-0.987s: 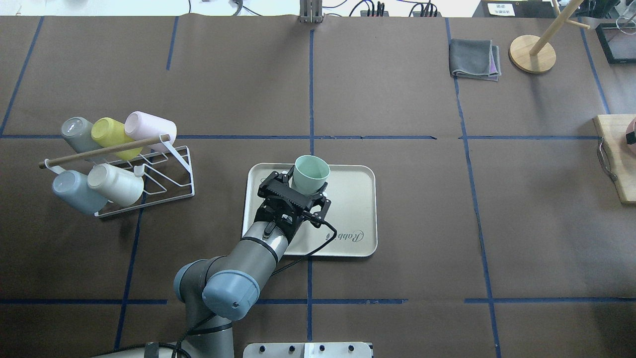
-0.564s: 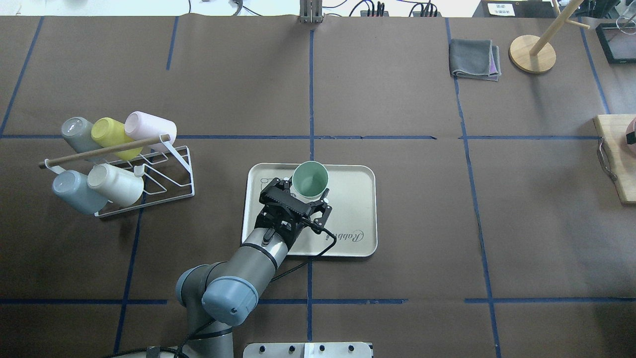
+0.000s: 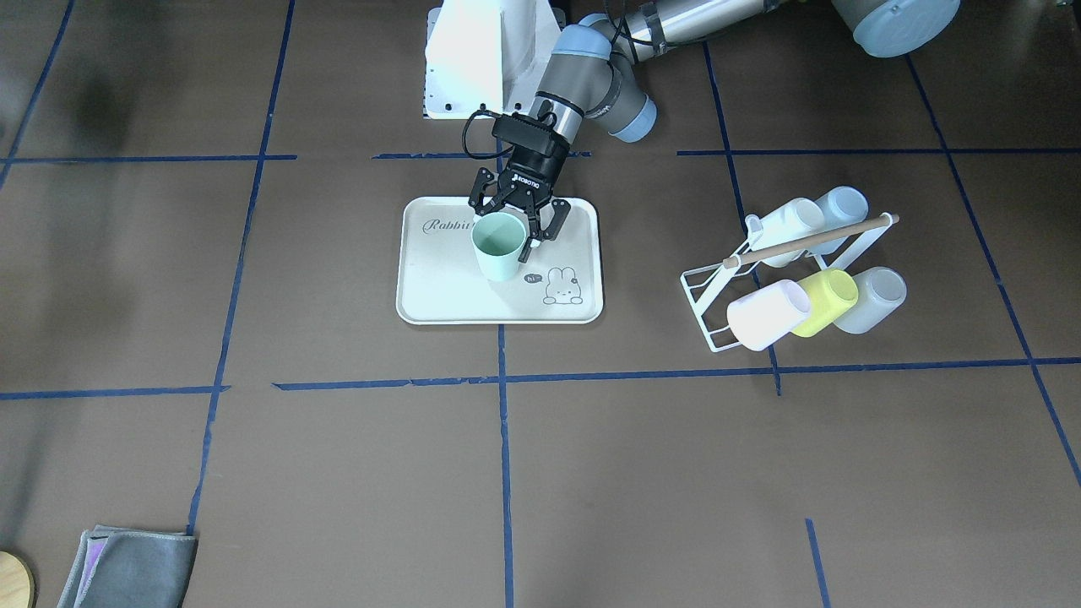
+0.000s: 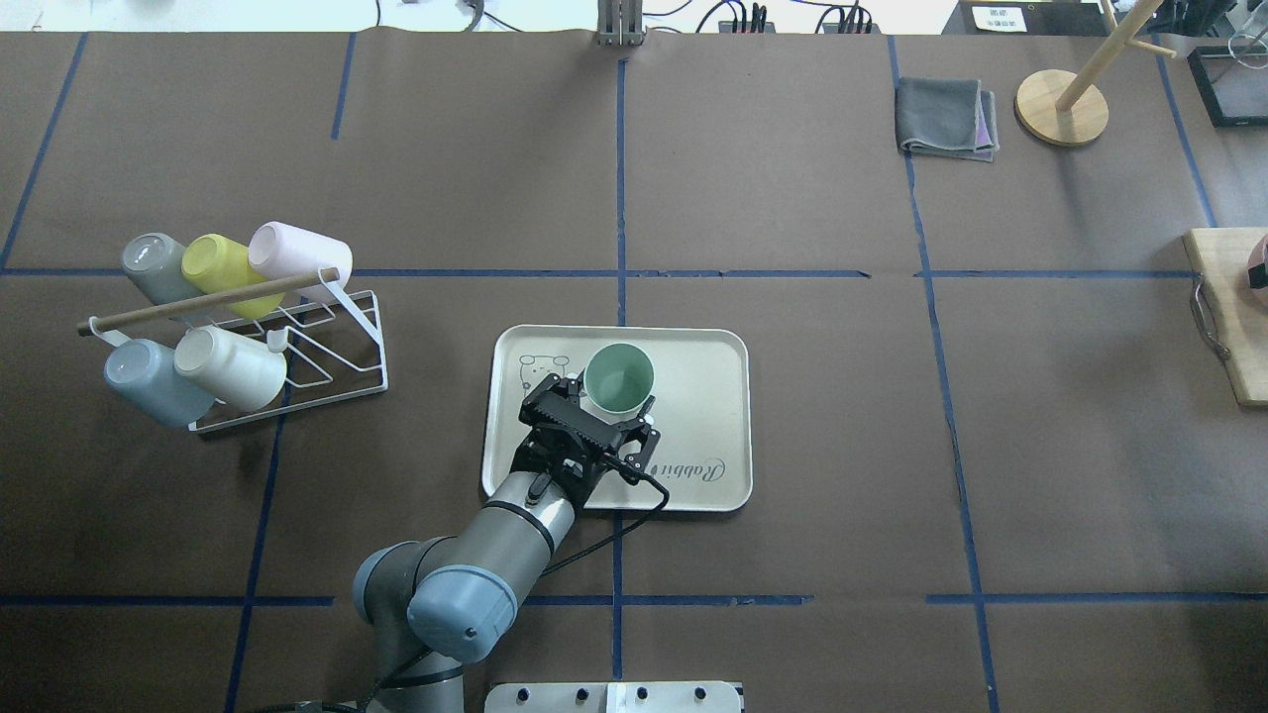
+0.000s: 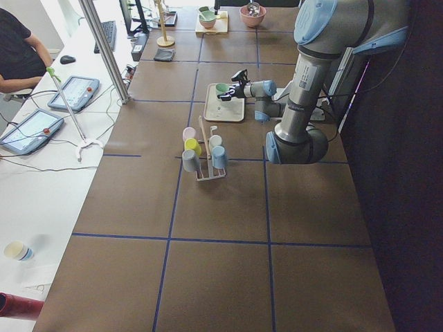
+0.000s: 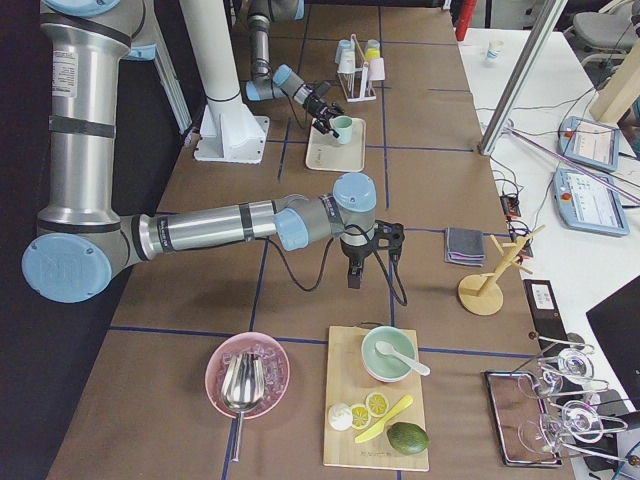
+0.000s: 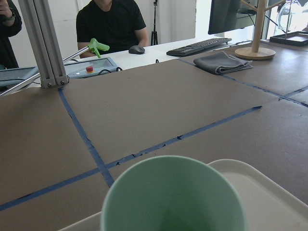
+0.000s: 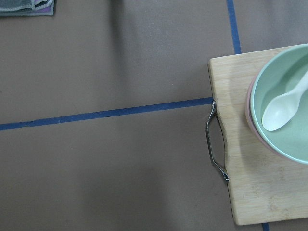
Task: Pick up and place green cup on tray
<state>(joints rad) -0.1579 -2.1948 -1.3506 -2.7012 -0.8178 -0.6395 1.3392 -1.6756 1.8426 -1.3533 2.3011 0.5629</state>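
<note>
The green cup [image 4: 619, 377] stands upright on the cream tray [image 4: 695, 396], near its middle. It also shows in the front view [image 3: 498, 249] and fills the bottom of the left wrist view [image 7: 173, 197]. My left gripper [image 4: 611, 398] reaches in from the robot's side, its two fingers on either side of the cup's wall, shut on it. The tray's "Rabbit" script and bunny drawing show in the front view [image 3: 439, 291]. My right gripper [image 6: 352, 278] hangs over the table far to the right, near a cutting board; it is open.
A white wire rack [image 4: 327, 361] with several cups, among them a yellow-green one [image 4: 220, 262], stands left of the tray. A grey cloth [image 4: 946, 117] and a wooden stand [image 4: 1062, 107] lie at the back right. A cutting board [image 8: 245, 173] holds a bowl with a spoon [image 8: 284, 110].
The cup went from tilted and higher to upright and lower onto the tray. My left gripper came down and back toward the robot with it.
</note>
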